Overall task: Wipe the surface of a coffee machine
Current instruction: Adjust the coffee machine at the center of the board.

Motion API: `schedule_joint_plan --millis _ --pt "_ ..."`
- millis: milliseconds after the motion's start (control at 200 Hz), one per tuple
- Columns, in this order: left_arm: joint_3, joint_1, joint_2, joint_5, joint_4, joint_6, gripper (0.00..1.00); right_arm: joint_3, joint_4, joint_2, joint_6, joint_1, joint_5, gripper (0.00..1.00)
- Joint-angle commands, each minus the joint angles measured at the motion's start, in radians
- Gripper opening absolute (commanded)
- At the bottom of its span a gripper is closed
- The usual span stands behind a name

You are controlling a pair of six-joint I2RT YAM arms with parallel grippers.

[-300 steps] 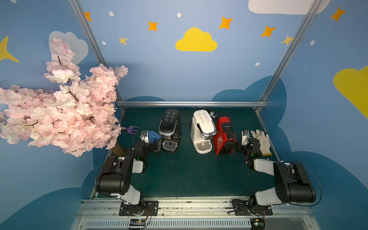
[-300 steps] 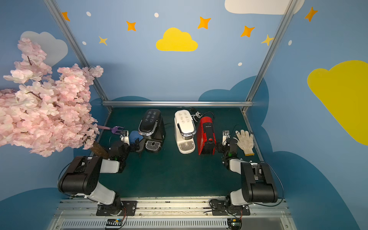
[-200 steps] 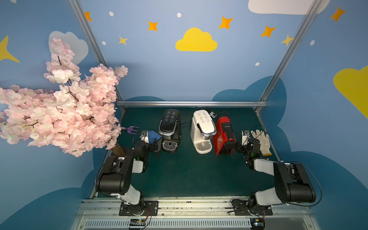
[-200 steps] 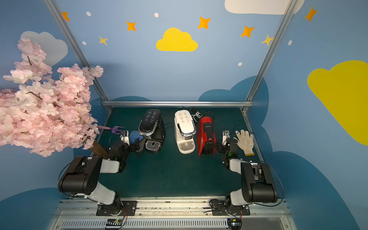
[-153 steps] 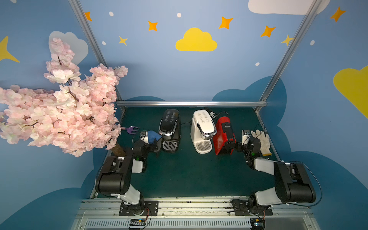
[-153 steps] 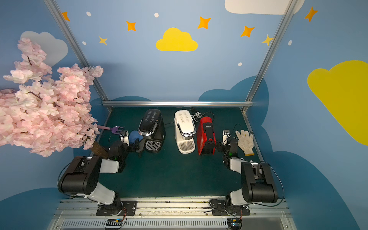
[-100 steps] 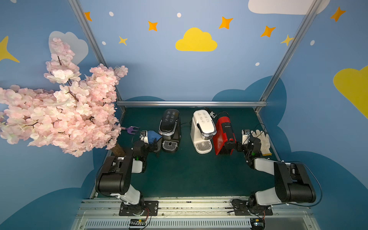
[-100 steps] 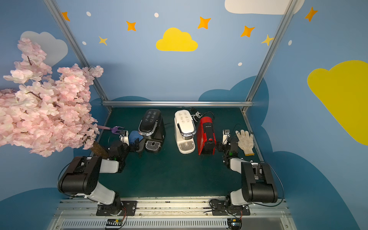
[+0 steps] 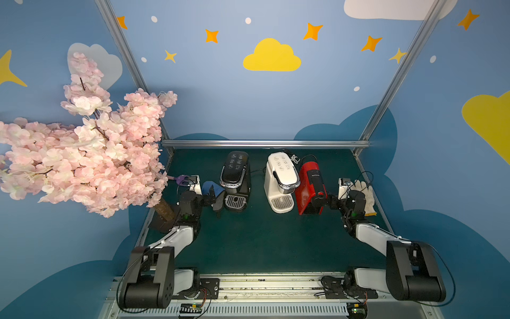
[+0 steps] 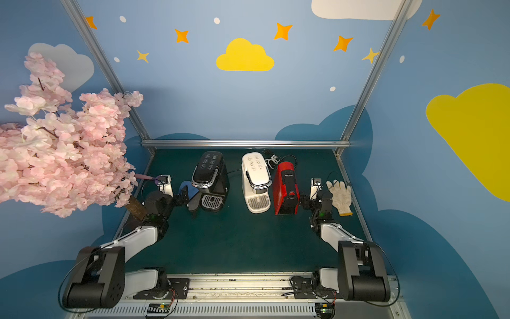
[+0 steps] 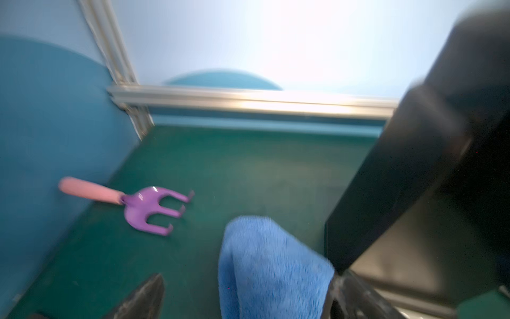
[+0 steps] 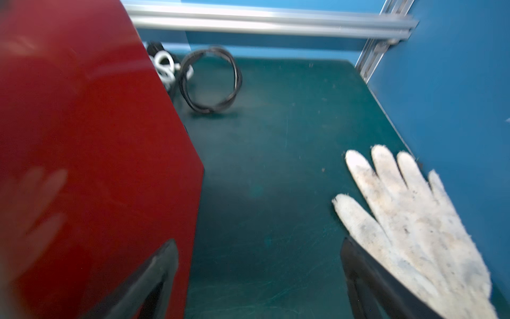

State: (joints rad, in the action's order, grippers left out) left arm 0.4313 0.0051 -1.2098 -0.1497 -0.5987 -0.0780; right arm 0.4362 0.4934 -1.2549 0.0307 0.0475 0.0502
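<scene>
lettering on red coffee machine (image 9: 305,190) is unreadable

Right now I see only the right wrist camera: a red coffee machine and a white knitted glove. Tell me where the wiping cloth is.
Observer: The fluffy blue cloth sits inside the open left pincer, not clamped.
Operator: Say what it is next to.
Observer: A glossy black coffee machine, right beside the cloth.
Operator: Name what separates that from my red coffee machine.
Observer: A white coffee machine stands between them.
</scene>
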Motion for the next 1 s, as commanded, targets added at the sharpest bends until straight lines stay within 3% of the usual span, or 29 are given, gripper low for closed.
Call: schedule_joint_plan --millis 0,85,185,496,696,996 --pt "-0.004 0.002 0.06 -0.094 0.192 -0.091 1.0 0.046 -0.166 0.053 -0.089 0.0 0.03 0.92" --pt "-0.007 0.012 0.125 -0.145 0.286 -0.184 1.0 0.107 -0.359 0.094 -0.193 -0.005 0.094 0.92" --pt "-0.012 0.036 0.189 -0.074 0.341 -0.224 1.0 0.145 -0.468 0.12 -0.303 -0.016 0.162 0.97" --pt "0.011 0.036 0.348 0.136 0.608 -0.364 1.0 0.23 -0.615 0.136 -0.369 -0.039 -0.087 0.97" --pt "0.031 0.029 0.423 0.24 0.78 -0.435 1.0 0.265 -0.658 0.153 -0.402 -0.039 -0.118 0.96" --pt "0.057 -0.033 0.367 0.341 0.856 -0.471 1.0 0.293 -0.7 0.169 -0.372 -0.039 -0.154 0.96"
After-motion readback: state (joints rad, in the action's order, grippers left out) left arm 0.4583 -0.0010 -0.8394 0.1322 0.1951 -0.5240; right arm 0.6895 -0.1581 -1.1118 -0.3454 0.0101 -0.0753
